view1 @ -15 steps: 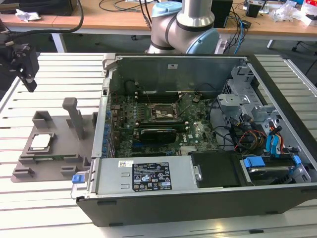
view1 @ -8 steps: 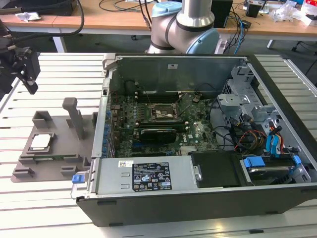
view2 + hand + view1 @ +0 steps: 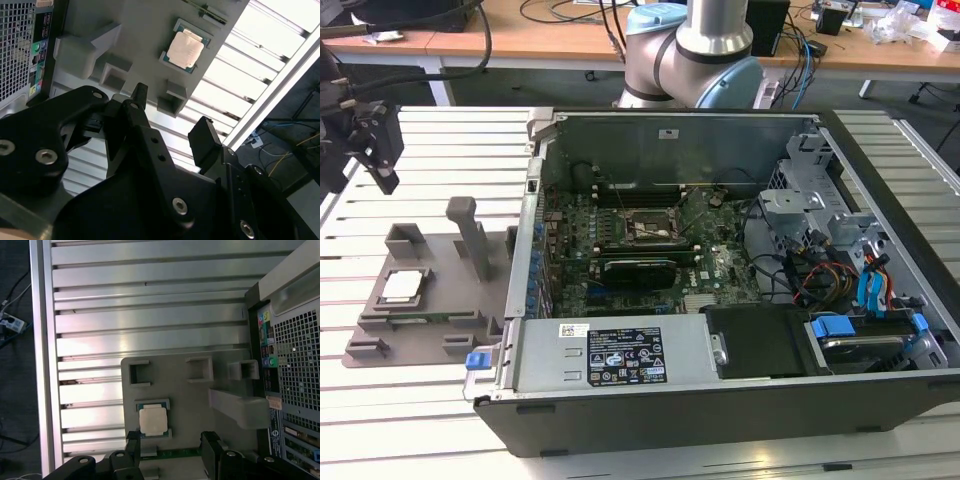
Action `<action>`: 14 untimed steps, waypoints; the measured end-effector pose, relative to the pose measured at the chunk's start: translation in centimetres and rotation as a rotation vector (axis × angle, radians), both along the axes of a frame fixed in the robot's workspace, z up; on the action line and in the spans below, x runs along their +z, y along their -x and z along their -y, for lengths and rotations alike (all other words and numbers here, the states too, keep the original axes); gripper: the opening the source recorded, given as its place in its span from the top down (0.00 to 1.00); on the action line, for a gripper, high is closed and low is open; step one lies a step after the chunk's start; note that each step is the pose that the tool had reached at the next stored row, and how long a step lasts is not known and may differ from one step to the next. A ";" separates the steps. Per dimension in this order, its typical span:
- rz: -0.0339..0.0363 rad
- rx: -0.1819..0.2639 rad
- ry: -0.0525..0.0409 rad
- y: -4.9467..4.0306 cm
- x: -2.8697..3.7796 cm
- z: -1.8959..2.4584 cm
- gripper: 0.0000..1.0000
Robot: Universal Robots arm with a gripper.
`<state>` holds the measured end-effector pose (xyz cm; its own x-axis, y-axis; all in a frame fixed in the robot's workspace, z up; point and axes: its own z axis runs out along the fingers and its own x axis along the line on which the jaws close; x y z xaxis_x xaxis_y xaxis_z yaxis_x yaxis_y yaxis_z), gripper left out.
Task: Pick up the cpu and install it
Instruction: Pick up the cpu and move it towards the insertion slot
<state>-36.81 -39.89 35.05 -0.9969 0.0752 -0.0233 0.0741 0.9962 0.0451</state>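
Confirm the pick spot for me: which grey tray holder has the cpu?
The flat seat nearest the gripper holds the cpu; the three square pockets are empty.

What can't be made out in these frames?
- Socket, exterior view: too small to tell if empty or latched.
- Grey tray, first wrist view: one end covered by the open gripper.
- cpu underside, both wrist views: hidden against the tray.
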 end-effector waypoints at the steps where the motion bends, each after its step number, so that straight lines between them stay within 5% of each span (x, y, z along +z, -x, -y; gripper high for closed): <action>1: 0.0000 0.000 0.0001 0.00 -0.04 0.00 0.40; 14: 0.0000 0.000 0.0000 0.00 -0.97 0.00 0.40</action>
<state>-36.82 -39.89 34.08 -0.9969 0.0753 -0.0233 0.0742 0.9962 0.0451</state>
